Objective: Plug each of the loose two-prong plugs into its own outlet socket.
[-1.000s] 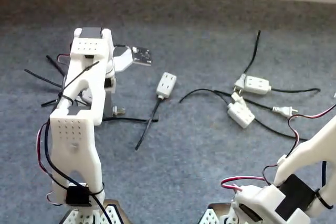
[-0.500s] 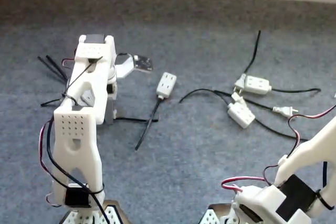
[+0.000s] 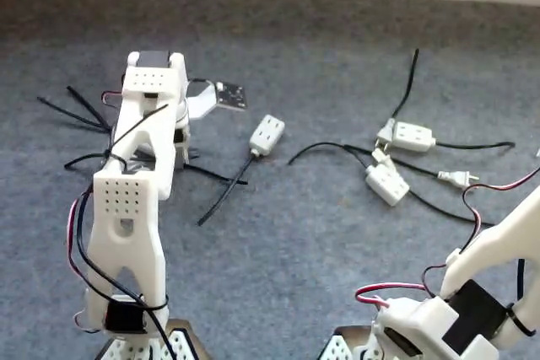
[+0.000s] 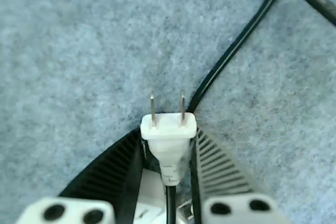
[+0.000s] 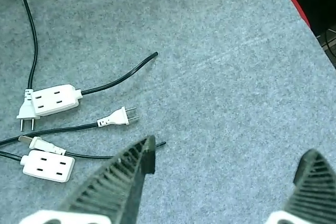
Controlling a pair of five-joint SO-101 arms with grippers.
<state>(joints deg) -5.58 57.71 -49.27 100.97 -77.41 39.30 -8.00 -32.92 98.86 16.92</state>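
Observation:
My left gripper [image 4: 168, 132] is shut on a white two-prong plug [image 4: 168, 129], prongs pointing away from the wrist over the grey carpet. Its black cord [image 3: 221, 193] trails from under the left arm [image 3: 139, 166] towards a white outlet socket [image 3: 267, 135]. At the right lie two more white sockets [image 3: 412, 135] [image 3: 386, 183], each with a white plug [image 3: 385, 134] [image 3: 377, 158] beside it, and a loose plug [image 3: 456, 178] on a black cord. My right gripper [image 5: 226, 166] hangs open above bare carpet, apart from those sockets [image 5: 52, 99] [image 5: 47, 165] and the loose plug [image 5: 119, 116].
Loose black cord ends [image 3: 72, 111] stick out to the left of the left arm. Black cords [image 3: 325, 149] run across the carpet between the middle socket and the right group. The carpet's edge meets a red strip [image 5: 294, 1].
The left arm has come down and closed its gripper on the plug, and its black cord has swung leftwards. The right arm has stayed put.

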